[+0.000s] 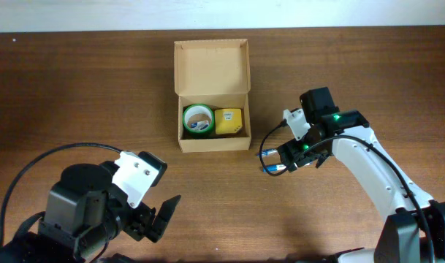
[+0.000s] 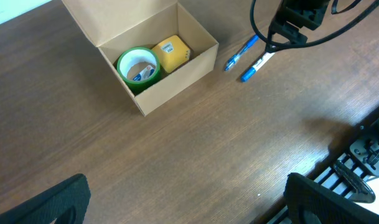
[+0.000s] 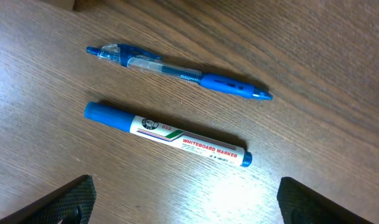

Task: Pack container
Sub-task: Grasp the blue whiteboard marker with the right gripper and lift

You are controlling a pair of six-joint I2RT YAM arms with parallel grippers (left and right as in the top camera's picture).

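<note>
The wooden tabletop (image 1: 76, 88) carries everything. The container (image 1: 214, 143) sits toward the far middle of it, with its lid flap thrown back and away from the arms. The left pincer (image 2: 186, 205) hangs well back on the near left, fingers spread wide and holding nothing. The right pincer (image 3: 189, 205) hovers low just off the container's right side, its fingers also apart and empty.

Inside the container, a green tape roll (image 1: 198, 119) and a yellow packet (image 1: 229, 121) lie side by side against the front wall. Right under the right pincer, a whiteboard marker (image 3: 170, 134) and a blue pen (image 3: 177, 71) lie nearly parallel on the tabletop, close together but not touching.

The right arm is plainly the nearer one. Both barrels run roughly along the line between its fingers, so I'd guess the wrist must turn to close across one, then carry it left to the container
</note>
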